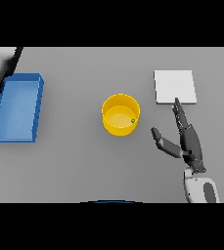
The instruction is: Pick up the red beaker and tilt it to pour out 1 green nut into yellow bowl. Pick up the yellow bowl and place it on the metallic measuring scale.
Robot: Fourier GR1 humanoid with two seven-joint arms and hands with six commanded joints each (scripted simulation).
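Look first at the bowl [120, 115]: it is a round yellow tub with a thin rim and smooth, glossy walls, standing upright near the middle of the grey table [84, 166]. Inside it you see one small green nut [132, 120], lying on the floor of the bowl against the wall on the side nearest the right hand. To your left sits a blue bin [16, 107], a shallow rectangular tray with low walls and a flat floor; nothing shows inside it. The scale [175, 86] is a flat, pale, square plate with a matte look, lying well apart from the bowl on the right side of the table, and nothing rests on it. Your right hand [189, 141] lies open to the right of the bowl, on the near side of the scale, dark and smooth, fingers straight and pointing up toward the scale's near edge, with the fingertips at or just short of that edge, the thumb spread out toward the bowl but not touching it. It holds nothing. You cannot see the red beaker anywhere in this view.
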